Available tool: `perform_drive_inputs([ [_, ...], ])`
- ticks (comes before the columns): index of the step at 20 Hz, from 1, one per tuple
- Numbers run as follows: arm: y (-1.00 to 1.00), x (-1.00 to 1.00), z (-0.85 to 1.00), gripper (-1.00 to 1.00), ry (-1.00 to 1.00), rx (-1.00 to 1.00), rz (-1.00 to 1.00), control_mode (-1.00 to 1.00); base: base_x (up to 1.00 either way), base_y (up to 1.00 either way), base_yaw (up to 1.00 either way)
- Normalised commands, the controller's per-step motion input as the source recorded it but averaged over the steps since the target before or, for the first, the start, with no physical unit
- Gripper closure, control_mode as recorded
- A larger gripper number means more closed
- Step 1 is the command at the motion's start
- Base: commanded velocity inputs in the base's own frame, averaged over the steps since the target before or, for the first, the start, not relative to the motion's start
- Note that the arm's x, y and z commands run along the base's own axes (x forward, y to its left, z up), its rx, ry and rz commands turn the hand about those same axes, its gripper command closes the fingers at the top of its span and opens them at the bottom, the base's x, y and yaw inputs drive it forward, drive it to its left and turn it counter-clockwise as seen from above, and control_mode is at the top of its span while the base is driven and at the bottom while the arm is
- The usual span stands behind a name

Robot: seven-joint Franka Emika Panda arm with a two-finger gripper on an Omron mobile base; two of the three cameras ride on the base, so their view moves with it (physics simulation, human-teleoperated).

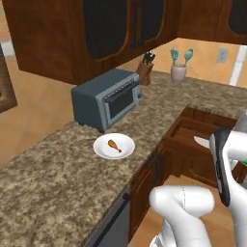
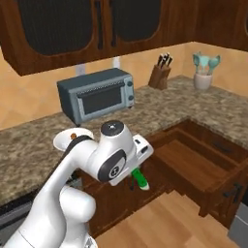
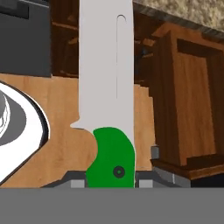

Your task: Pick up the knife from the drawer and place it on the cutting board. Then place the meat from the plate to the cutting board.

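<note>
speckled granite counter (image 1: 58, 178) w/ grey toaster oven (image 1: 107, 98), dark wood upper cabinets (image 2: 72, 29), tan wall (image 1: 38, 103), wood floor (image 2: 169, 223).

No legible text, labels or signs.

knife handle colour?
Bright green, on the knife held in the gripper; clearest in the hand view.

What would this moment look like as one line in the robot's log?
gripper: shut on knife | drawer: open | meat: on plate | phase: carrying knife
</note>
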Motion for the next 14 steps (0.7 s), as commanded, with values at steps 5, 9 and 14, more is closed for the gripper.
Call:
perform_drive_inputs([
  [5,0.00,0.00,0.00,1.00,0.00,0.00,0.00,1.00,-0.75,0.28,0.59],
  [9,0.00,0.00,0.00,1.00,0.00,0.00,0.00,1.00,-0.33,0.84,0.67],
  [14,0.00,0.00,0.00,1.00,0.00,0.00,0.00,1.00,-0.40,1.00,0.57],
])
